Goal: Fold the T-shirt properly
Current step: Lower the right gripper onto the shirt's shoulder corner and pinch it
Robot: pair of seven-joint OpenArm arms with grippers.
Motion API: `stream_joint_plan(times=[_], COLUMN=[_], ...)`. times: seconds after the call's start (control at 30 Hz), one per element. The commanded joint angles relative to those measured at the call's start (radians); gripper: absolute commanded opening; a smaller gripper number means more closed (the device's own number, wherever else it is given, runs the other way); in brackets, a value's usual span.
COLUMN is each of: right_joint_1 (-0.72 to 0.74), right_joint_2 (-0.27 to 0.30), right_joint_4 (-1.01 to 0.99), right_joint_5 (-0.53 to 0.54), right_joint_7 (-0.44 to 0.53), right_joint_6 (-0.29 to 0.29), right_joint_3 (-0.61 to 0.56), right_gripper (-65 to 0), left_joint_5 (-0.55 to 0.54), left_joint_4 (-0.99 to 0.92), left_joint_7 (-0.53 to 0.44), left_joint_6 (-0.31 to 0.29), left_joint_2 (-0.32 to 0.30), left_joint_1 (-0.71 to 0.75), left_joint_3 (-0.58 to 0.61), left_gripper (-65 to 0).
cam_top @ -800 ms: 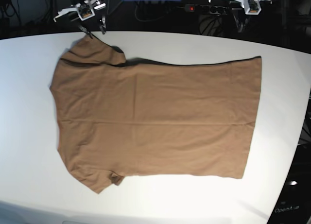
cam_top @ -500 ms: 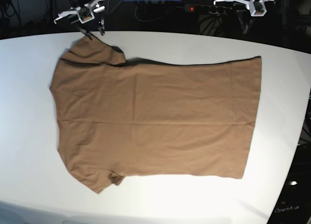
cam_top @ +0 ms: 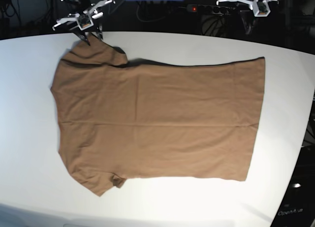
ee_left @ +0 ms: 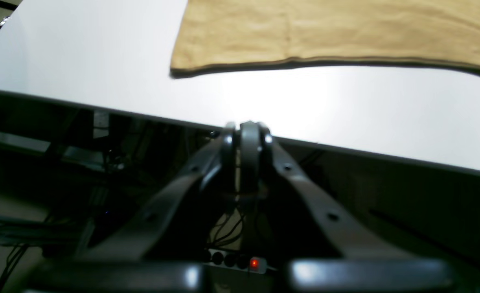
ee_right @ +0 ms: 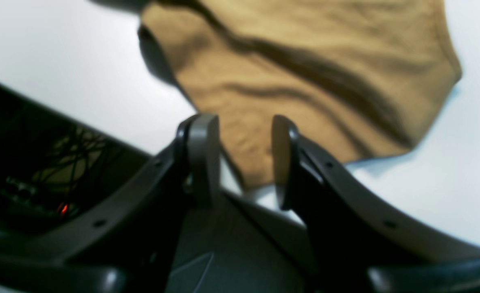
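The base camera looks down from high above the white table (cam_top: 29,138) and sees the whole T-shirt (cam_top: 157,123) lying flat, with both arms at the far edge of the table. The left wrist camera sits just behind its fingers (ee_left: 246,150), past the table edge, and looks across at one bottom corner of the T-shirt. The right wrist camera is very close, looking past its fingers (ee_right: 201,158) at a sleeve of the T-shirt, which the base camera shows too.

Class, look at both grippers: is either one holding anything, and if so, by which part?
Nothing is held. The left gripper is shut on air past the table edge; the right gripper is open above the T-shirt sleeve, not gripping it.
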Motion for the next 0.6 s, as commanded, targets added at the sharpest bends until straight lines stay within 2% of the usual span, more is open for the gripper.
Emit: stream_joint_plan(times=[0.0, 0.43, 0.57], right_joint_1=[-0.003, 0.005, 0.017], right_joint_2=[0.010, 0.021, 0.043], right_joint_4=[0.002, -0.024, -0.036], right_joint_5=[0.002, 0.004, 0.002], right_joint_7=[0.010, 0.010, 0.005], right_joint_6=[-0.007, -0.007, -0.005], right_joint_3=[0.002, -0.002, -0.002], right_gripper=[-42.4, -42.7, -42.5], left_joint_5=[-0.002, -0.003, -0.003], left_joint_4=[0.015, 0.015, 0.015], left_joint_7=[-0.025, -0.025, -0.025], left_joint_6=[0.002, 0.002, 0.002], left_joint_2=[-0.005, -0.001, -0.001], left_joint_1=[0.017, 0.017, 0.017], left_joint_3=[-0.002, -0.003, -0.003], left_gripper=[-63.8, -63.8, -63.8])
